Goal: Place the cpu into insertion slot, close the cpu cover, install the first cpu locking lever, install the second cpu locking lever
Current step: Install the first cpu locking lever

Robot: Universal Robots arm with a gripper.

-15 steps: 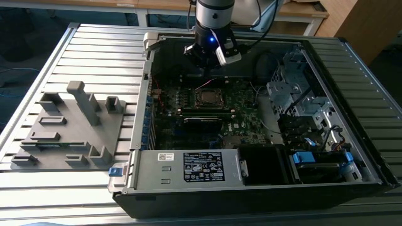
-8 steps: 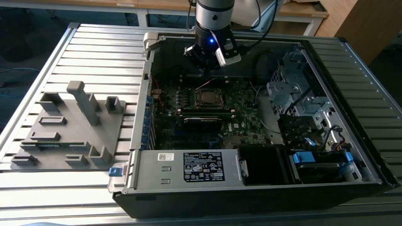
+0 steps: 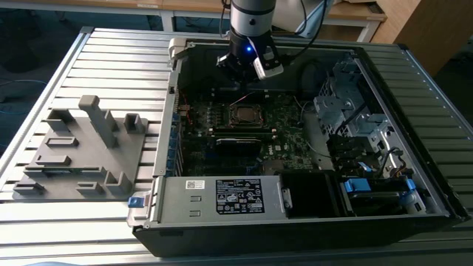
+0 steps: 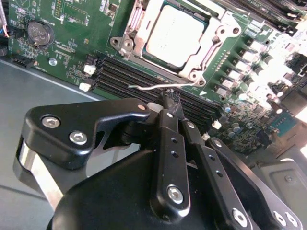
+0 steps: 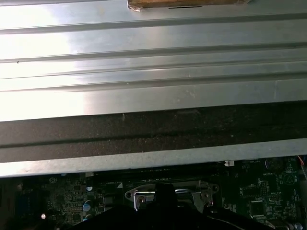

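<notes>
A silvery-grey cylindrical robot arm [image 3: 251, 14] stands at the top centre of the exterior view. It ends in a black wrist collar where a small blue light [image 3: 251, 50] glows. A light grey box-shaped camera [image 3: 271, 65] sits on the side toward the exterior view's right, and thin black cables [image 3: 304, 19] run up behind it. In the second wrist view the matte black gripper [image 4: 171, 99] is built of moulded links. There is a broad curved knuckle with two round silver screws [image 4: 78, 138] and straight bars with small holes and socket-head bolts [image 4: 175, 193]. A curved band of bright silver metal [image 4: 33, 170] lies beneath the knuckle, and the fingertip is ribbed.
</notes>
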